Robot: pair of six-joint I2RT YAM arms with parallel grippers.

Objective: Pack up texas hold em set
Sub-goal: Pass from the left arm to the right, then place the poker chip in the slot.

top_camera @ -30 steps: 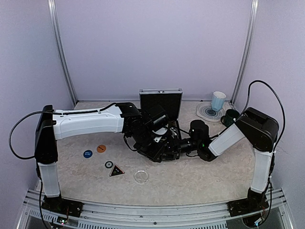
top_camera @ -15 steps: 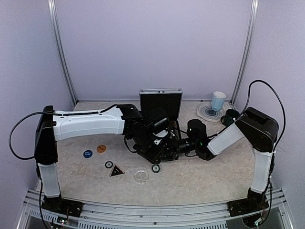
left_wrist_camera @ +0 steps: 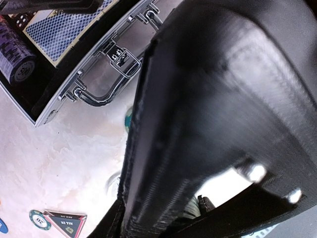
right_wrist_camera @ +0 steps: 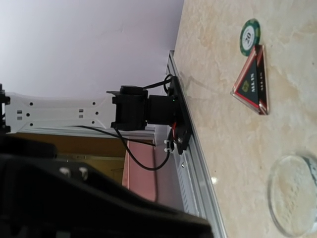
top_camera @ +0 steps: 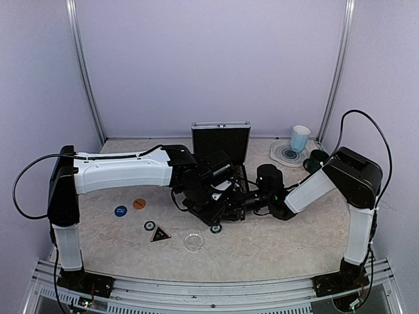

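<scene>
The silver briefcase (top_camera: pixel 220 140) stands open at mid-table, its black lid upright. Both grippers crowd just in front of its tray: my left gripper (top_camera: pixel 211 188) from the left, my right gripper (top_camera: pixel 239 199) from the right. Their jaws are hidden there. The left wrist view shows the case's rim and handle (left_wrist_camera: pixel 106 74), a blue card deck (left_wrist_camera: pixel 63 24) and a chip row (left_wrist_camera: pixel 17 55); a large black shape fills the rest. On the table lie a green chip (top_camera: pixel 214 229), another green chip (top_camera: pixel 150 226), the black triangle (top_camera: pixel 160 234), the clear disc (top_camera: pixel 193 242), the blue disc (top_camera: pixel 120 210) and the orange disc (top_camera: pixel 139 203).
A light-blue mug (top_camera: pixel 300 138) on a swirled coaster (top_camera: pixel 286 154) and a dark mug (top_camera: pixel 318 159) stand at the back right. The right wrist view shows a green chip (right_wrist_camera: pixel 250 35), the triangle (right_wrist_camera: pixel 253 82), the clear disc (right_wrist_camera: pixel 292 194) and the table's front rail (right_wrist_camera: pixel 193 163).
A green chip has appeared on the table just in front of the case. Both grippers have shifted slightly in front of the tray.
</scene>
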